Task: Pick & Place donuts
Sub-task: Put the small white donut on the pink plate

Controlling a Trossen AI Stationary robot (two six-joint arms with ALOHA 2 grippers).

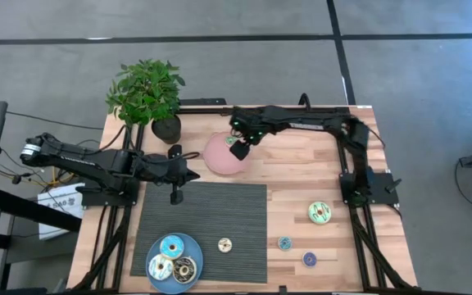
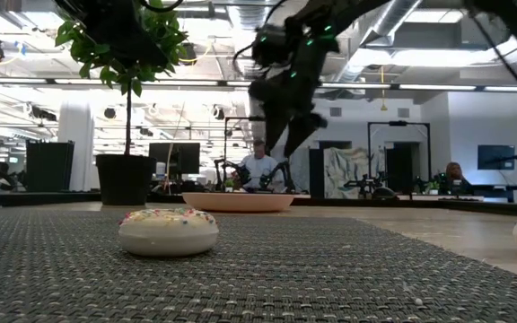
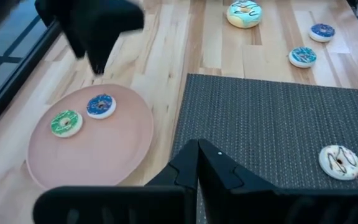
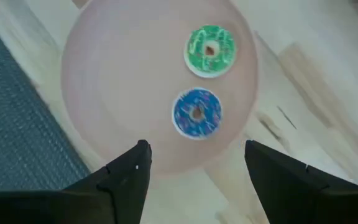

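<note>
A pink plate near the table's far edge carries a green donut and a blue-purple donut, both flat on it. My right gripper hovers open above that plate, touching nothing. My left gripper is shut and empty over the far left edge of the dark mat. A cream donut lies on the mat. A pale green donut, a small teal one and a small blue-purple one lie on the bare wood to the right.
A blue plate at the mat's near left corner holds three donuts. A potted plant stands at the far left, beside the pink plate. Bare wood lies between the mat and the right arm's base. People sit in the room beyond.
</note>
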